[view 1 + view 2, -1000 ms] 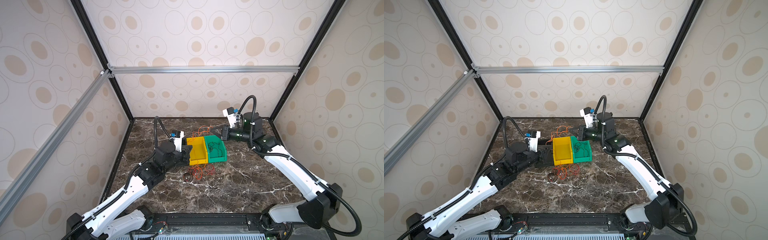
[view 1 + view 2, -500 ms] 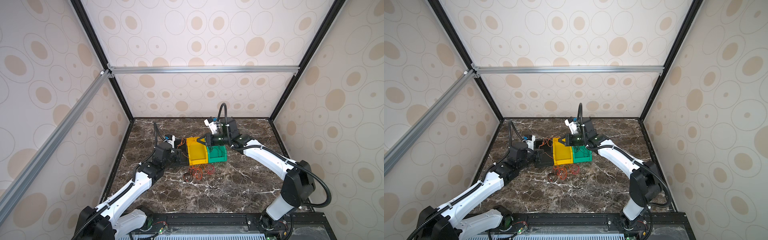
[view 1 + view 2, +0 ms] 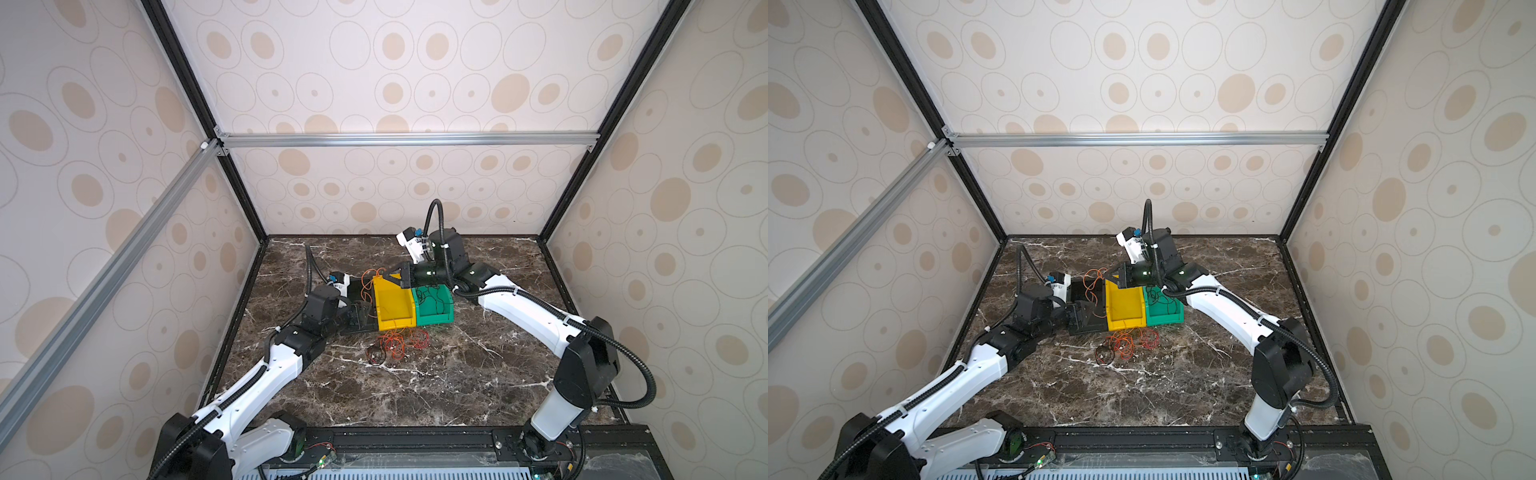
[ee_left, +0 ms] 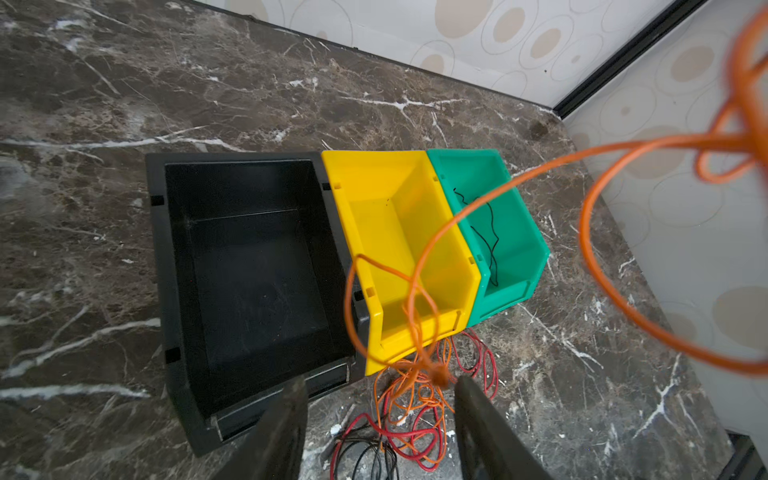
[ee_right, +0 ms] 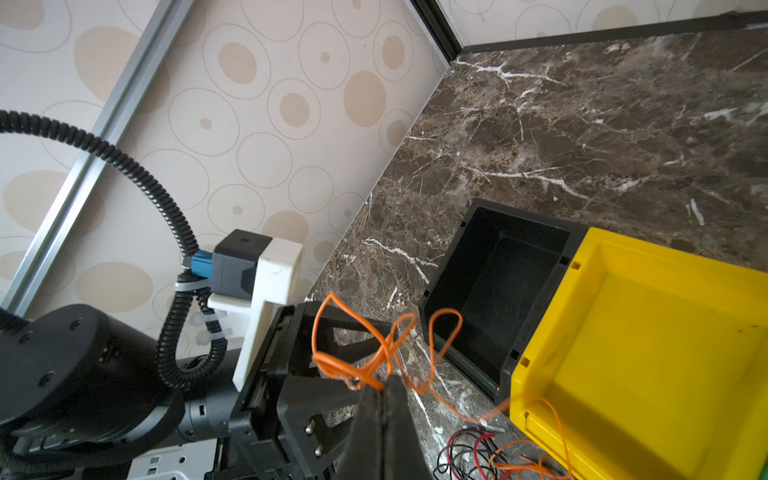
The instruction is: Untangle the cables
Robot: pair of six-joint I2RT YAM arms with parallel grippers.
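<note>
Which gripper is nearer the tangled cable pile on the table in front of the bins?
Left. The left gripper hangs open right by the pile, at the black bin's front. The right gripper is farther back over the yellow bin's rear, shut on an orange cable.

Standing here, I can read no writing, brand or number on anything. A faint mark on the black camera housing [image 5: 237, 264] is too small to make out.
</note>
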